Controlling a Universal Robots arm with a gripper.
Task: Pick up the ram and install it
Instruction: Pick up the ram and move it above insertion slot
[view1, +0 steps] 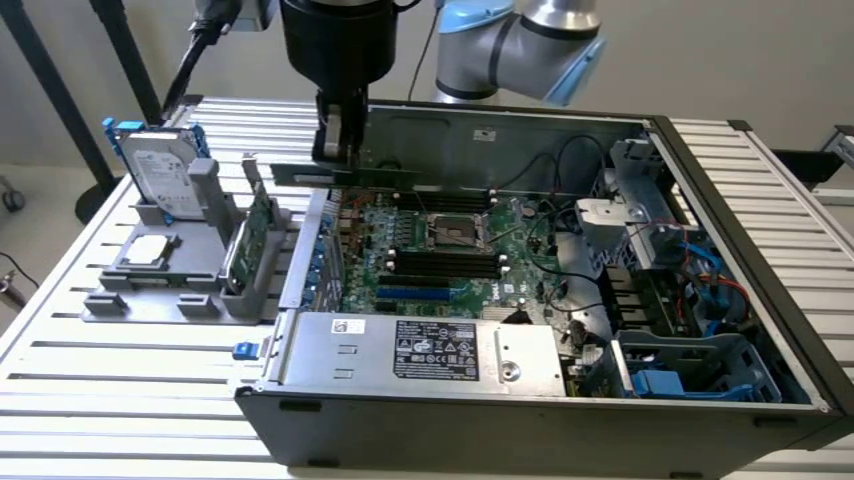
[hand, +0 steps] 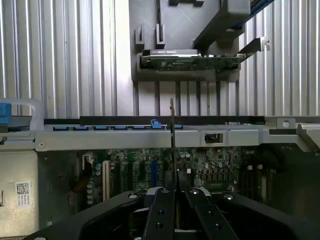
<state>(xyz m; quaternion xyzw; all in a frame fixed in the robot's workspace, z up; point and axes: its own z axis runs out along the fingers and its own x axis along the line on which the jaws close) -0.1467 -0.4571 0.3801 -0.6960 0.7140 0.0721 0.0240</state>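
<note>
Two fingers (view1: 340, 160) pinch the ram (view1: 380, 177) by its upper edge, the stick hanging level from them with its length running out to both sides of the grip. In the wrist view the ram (hand: 172, 125) is seen edge-on, a thin line running out from between the fingers (hand: 173, 182). It hangs in the air over the open case (view1: 534, 420), above one edge of the motherboard (view1: 521, 215) and touching nothing. The black slots (view1: 447, 264) lie below the fingers and well off to one side, all empty. The pick looks done and the carry to the slot is in hand. Seating would call for the stick's lower edge lined up along one slot, level and square. Beside the case, the green card (view1: 254, 240) stands in its grey stand (view1: 147, 295) on the table (view1: 120, 355).
</note>
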